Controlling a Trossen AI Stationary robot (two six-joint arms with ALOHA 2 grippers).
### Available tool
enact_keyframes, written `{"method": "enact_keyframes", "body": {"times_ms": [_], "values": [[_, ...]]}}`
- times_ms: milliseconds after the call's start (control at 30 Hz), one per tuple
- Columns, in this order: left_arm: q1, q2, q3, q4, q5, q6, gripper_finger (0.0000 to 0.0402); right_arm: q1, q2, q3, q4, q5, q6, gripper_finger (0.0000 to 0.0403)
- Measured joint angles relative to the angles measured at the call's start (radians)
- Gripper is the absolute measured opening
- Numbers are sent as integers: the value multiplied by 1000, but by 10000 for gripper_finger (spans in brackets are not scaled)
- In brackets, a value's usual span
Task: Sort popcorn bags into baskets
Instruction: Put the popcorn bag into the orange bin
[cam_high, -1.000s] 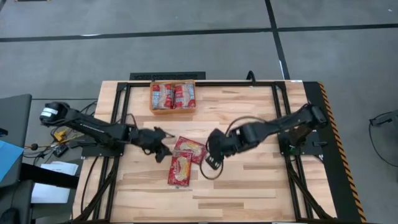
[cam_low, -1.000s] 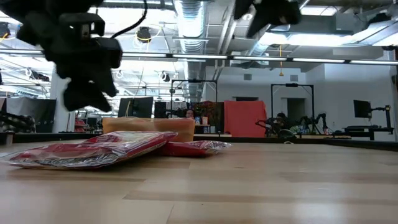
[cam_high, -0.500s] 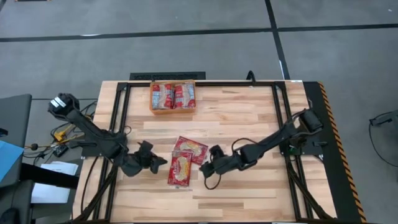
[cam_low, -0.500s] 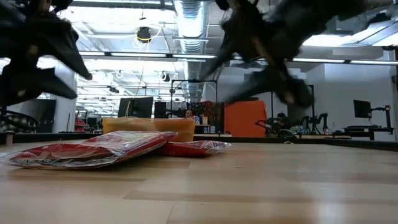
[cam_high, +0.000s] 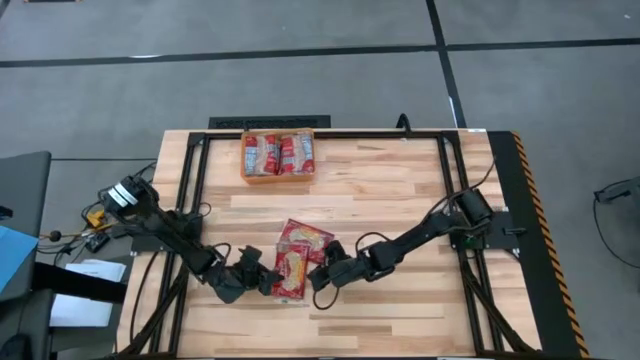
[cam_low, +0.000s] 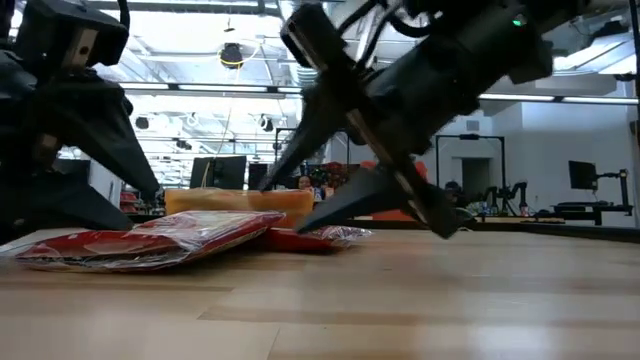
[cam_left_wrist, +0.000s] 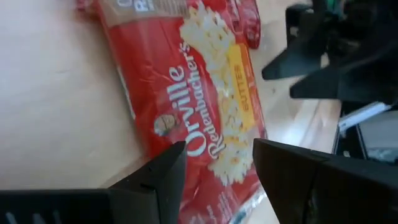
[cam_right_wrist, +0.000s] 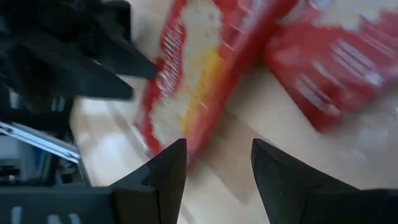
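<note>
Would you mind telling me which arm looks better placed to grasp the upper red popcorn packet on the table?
Probably the right. The right gripper is open near the edge of the upper red flat popcorn packet. The left gripper, also open, sits at the left edge of the front packet, farther from the upper one.

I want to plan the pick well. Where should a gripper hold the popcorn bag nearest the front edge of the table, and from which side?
Probably by a long edge. The front popcorn bag lies flat, its far end over the second bag, so a top pinch finds little. The open left gripper and open right gripper flank its two long sides, low at the table; either could slide in sideways.
</note>
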Motion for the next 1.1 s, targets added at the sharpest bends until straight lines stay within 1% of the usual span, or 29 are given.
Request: {"method": "enact_keyframes", "body": {"times_ms": [67, 200, 300, 500, 967, 1100], "values": [[2, 51, 31, -5, 8, 21, 173, -9, -3, 4, 1, 5, -14, 205], [11, 99, 73, -17, 17, 61, 173, -39, -2, 2, -2, 7, -30, 205], [26, 103, 93, -46, 46, 72, 173, -57, -3, 6, -6, -2, -13, 205], [54, 103, 104, -56, 96, 84, 173, -54, -2, 4, -18, 2, -3, 205], [62, 105, 105, -53, 86, 72, 173, -41, -2, 4, -21, 56, 46, 205], [72, 105, 105, -49, 70, 53, 173, -37, -2, 4, -42, 55, 54, 201]]}}
